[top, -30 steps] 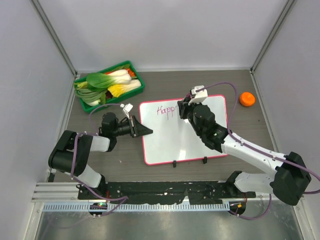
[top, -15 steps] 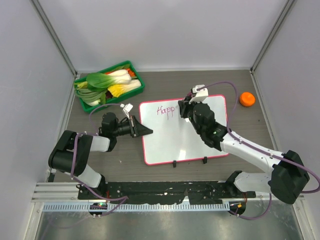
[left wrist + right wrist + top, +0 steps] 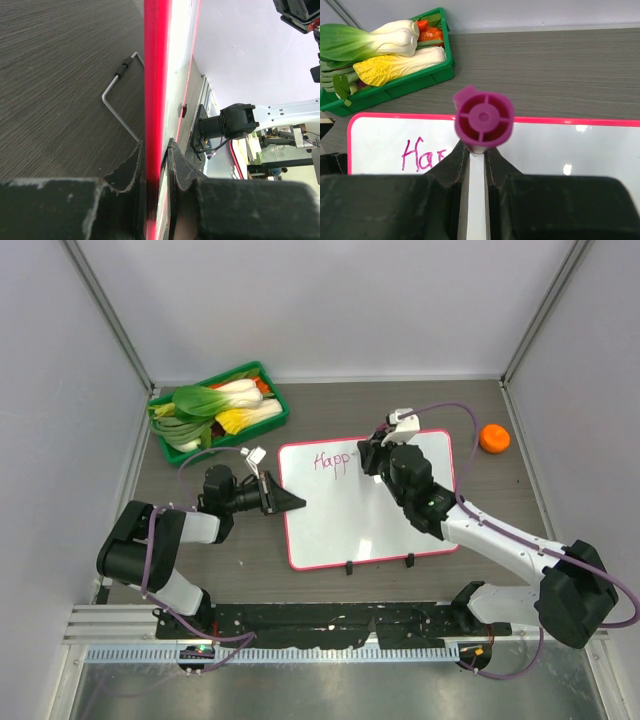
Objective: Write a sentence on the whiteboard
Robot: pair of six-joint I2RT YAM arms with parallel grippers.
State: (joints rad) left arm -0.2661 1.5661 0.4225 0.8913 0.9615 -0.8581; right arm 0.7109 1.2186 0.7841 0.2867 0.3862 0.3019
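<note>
The whiteboard [image 3: 350, 515], white with a pink frame, stands tilted up in the middle of the table. My left gripper [image 3: 298, 503] is shut on its left frame edge, which shows as a red strip [image 3: 156, 75] between the jaws of the left gripper [image 3: 156, 152]. The sentence [image 3: 332, 460] reads "Happ" in magenta at the board's top left. My right gripper [image 3: 373, 462] hovers just right of the letters, shut on a purple marker [image 3: 483, 120] seen end-on above the board [image 3: 570, 145]. The marker and fingers hide the last letters of the sentence [image 3: 422, 155]; the tip itself is hidden.
A green tray [image 3: 279, 412] of bok choy and other vegetables sits at the back left, also in the right wrist view [image 3: 395, 86]. An orange round object [image 3: 493, 438] lies at the back right. A bent metal rod [image 3: 117, 102] lies on the table beside the board's edge.
My right gripper with the marker has shifted slightly to the right along the top of the board. The left gripper and board have not moved.
</note>
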